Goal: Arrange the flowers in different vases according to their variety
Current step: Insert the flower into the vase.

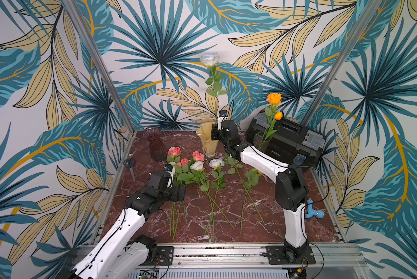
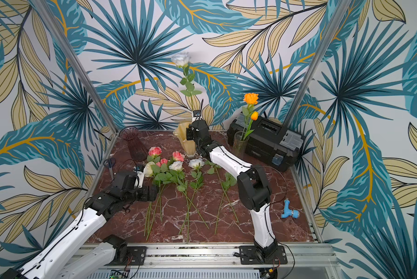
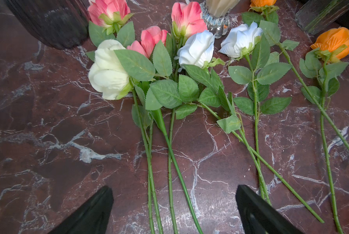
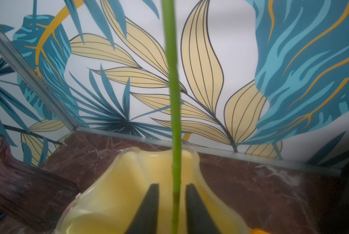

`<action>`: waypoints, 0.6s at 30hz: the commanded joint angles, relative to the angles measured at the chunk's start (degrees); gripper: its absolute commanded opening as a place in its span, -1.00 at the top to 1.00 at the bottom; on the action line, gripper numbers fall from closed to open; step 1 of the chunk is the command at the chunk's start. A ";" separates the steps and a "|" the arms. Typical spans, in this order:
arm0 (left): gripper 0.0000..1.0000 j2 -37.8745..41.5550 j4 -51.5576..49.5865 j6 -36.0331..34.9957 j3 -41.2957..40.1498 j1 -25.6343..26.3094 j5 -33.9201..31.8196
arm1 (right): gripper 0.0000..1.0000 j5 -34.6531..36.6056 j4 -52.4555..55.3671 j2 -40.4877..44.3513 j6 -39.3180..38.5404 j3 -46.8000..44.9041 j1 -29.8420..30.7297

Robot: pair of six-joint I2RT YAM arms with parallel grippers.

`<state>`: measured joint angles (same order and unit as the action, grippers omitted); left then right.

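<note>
Camera layout
Both top views show you the whole table [image 1: 275,227] from high in front; the left wrist view looks closely down on the same flowers [image 3: 169,91], the right wrist view closely over the cream-yellow vase [image 4: 119,182].

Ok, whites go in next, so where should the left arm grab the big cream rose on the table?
The bare stem below the leaves, from straight above, jaws across it: the cream rose lies flat on the table, with a bulky head and leaves. Another stem runs tight beside it, so the open left gripper could catch both.
</note>
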<state>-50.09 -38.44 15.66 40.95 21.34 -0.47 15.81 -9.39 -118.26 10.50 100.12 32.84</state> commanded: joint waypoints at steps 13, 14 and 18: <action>-1.00 1.01 -0.11 -0.37 1.33 0.21 -0.61 | -0.57 0.63 -1.81 9.47 -2.49 -4.93 0.63; -1.00 0.98 -0.11 -0.35 1.33 0.25 -0.69 | -0.58 0.62 -0.87 10.11 -2.48 -4.85 0.72; -1.00 0.89 -0.04 -0.31 1.32 0.21 -0.67 | -0.63 0.10 2.61 13.53 -1.76 -6.18 0.86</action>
<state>-50.09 -38.44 15.66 40.95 21.34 -0.47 16.03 -9.74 -108.01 8.78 95.83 33.19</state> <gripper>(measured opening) 0.999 0.812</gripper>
